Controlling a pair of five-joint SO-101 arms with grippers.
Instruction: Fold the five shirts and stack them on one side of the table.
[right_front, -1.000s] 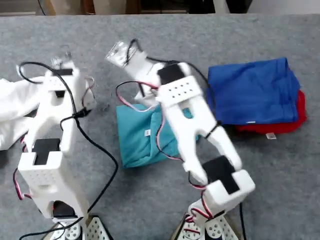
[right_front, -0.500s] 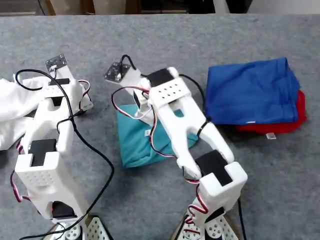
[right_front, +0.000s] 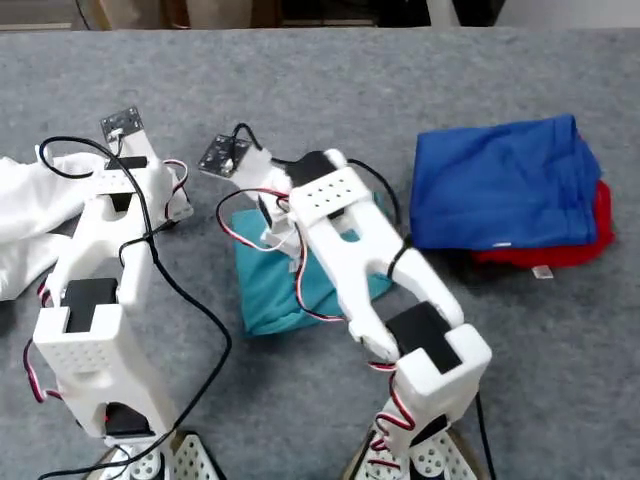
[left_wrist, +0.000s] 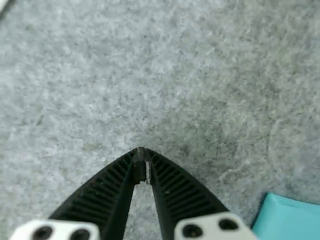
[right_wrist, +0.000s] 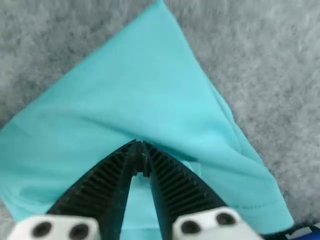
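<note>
Here we are at the grey table (right_front: 330, 80), and the left gripper (left_wrist: 140, 155) is over bare felt, jaws pressed fully together at the tips with nothing between them. A corner of the teal shirt (left_wrist: 286, 216) pokes into its wrist view, close by but clear of the fingers. Over to the right gripper (right_wrist: 138, 148): jaws closed tip to tip as well, hanging right above the teal shirt (right_wrist: 135, 95), near one of its folded edges. No cloth shows between the fingers, and I can't tell whether the tips touch the fabric. From the high view, the teal shirt (right_front: 270, 285) lies folded mid-table, partly under the right arm (right_front: 370, 260), which stretches across it from the near edge. The left arm (right_front: 95, 260) reaches up between that shirt and the white shirt (right_front: 30, 200), which sits rumpled at the left edge, spilling out of view. Over by the right edge the blue shirt (right_front: 500, 185) lies folded on top of the red shirt (right_front: 590, 238), red peeking out along the stack's near and right sides, well apart from both grippers.
</note>
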